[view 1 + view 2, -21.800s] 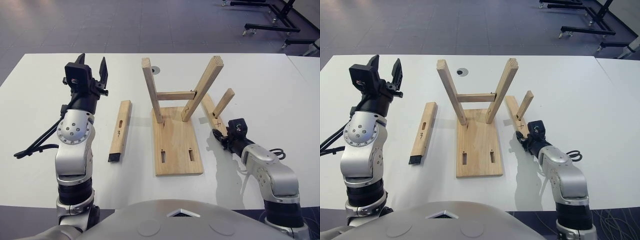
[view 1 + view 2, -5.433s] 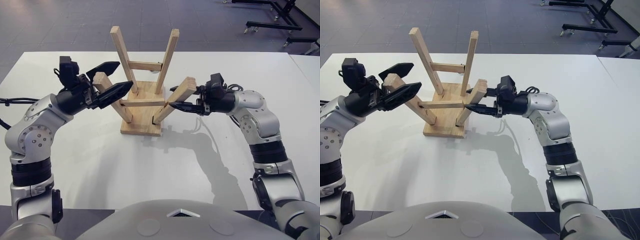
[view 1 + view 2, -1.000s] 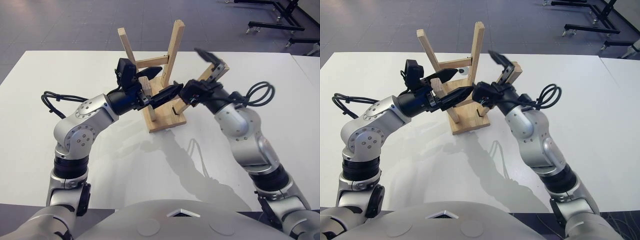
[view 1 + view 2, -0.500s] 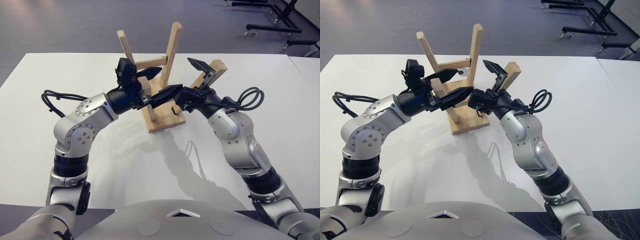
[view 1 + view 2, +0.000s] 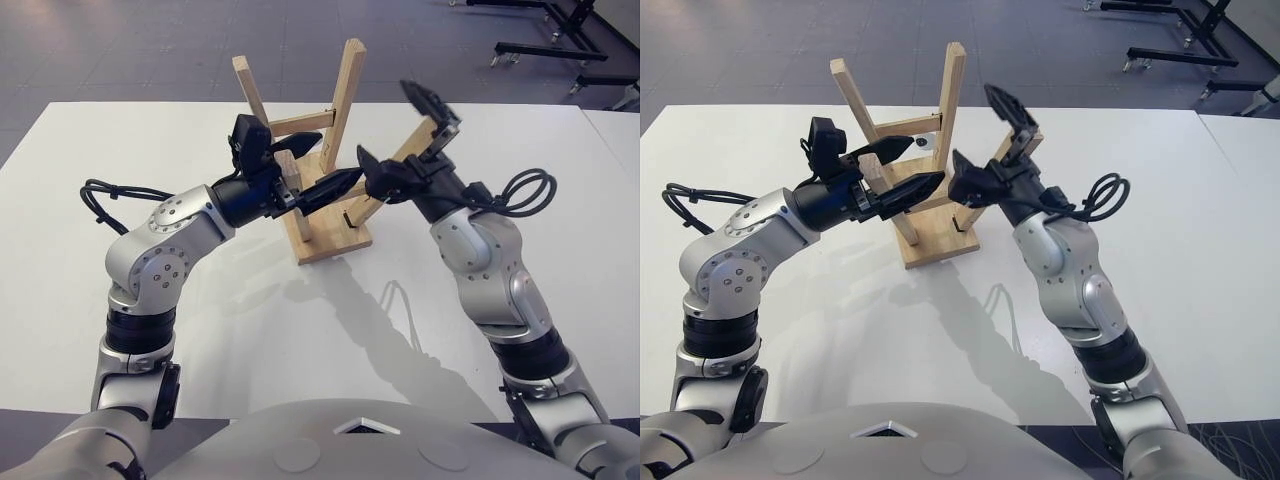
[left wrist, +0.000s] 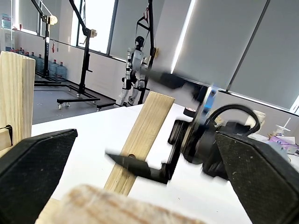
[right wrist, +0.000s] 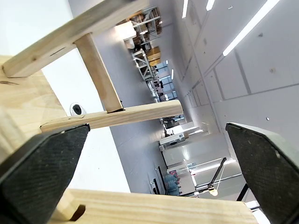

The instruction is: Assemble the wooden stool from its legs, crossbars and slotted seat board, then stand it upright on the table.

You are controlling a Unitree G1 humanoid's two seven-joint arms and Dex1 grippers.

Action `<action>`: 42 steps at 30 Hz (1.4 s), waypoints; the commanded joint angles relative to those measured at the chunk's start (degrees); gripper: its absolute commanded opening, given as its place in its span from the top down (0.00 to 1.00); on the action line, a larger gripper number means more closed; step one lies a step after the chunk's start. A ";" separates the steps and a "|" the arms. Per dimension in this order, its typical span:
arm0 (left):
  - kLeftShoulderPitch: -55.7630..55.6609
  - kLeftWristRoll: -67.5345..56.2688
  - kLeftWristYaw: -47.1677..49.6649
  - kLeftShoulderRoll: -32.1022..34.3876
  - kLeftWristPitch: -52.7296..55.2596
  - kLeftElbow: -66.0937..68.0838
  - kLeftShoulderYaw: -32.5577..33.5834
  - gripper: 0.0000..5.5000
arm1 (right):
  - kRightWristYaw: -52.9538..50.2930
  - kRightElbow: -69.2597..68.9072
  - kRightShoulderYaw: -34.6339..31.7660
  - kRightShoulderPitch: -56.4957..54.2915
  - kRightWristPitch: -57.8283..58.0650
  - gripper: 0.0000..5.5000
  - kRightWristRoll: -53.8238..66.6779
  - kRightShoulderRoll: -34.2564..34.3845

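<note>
- White table (image 5: 90, 150): stool (image 5: 345, 95) fully joined, standing legs-up, mid-far.
- Left gripper (image 5: 318, 163): spread, straddling a leg (image 5: 301, 216).
- Right gripper (image 5: 394, 130): wide apart, empty.
- Outstanding: turning upright.

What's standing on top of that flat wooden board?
Four legs slant up from the board, with a crossbar joining the far pair. Where that pair meets the board is hidden behind the left gripper.

White table (image 5: 250, 340), upturned stool (image 5: 332, 245) atop
</note>
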 commanded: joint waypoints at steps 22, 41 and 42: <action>-0.45 1.50 -1.39 0.55 0.21 0.51 0.84 0.02 | -9.45 10.16 -39.85 -5.81 4.29 0.02 46.11 13.31; -3.42 2.31 -4.70 0.29 0.95 3.25 -2.21 0.02 | 17.43 25.03 -30.42 -8.74 11.27 0.02 73.48 14.97; -3.49 2.10 -4.92 -0.06 1.33 3.19 -2.78 0.02 | 18.32 19.95 -27.10 -6.74 12.87 0.02 74.59 15.80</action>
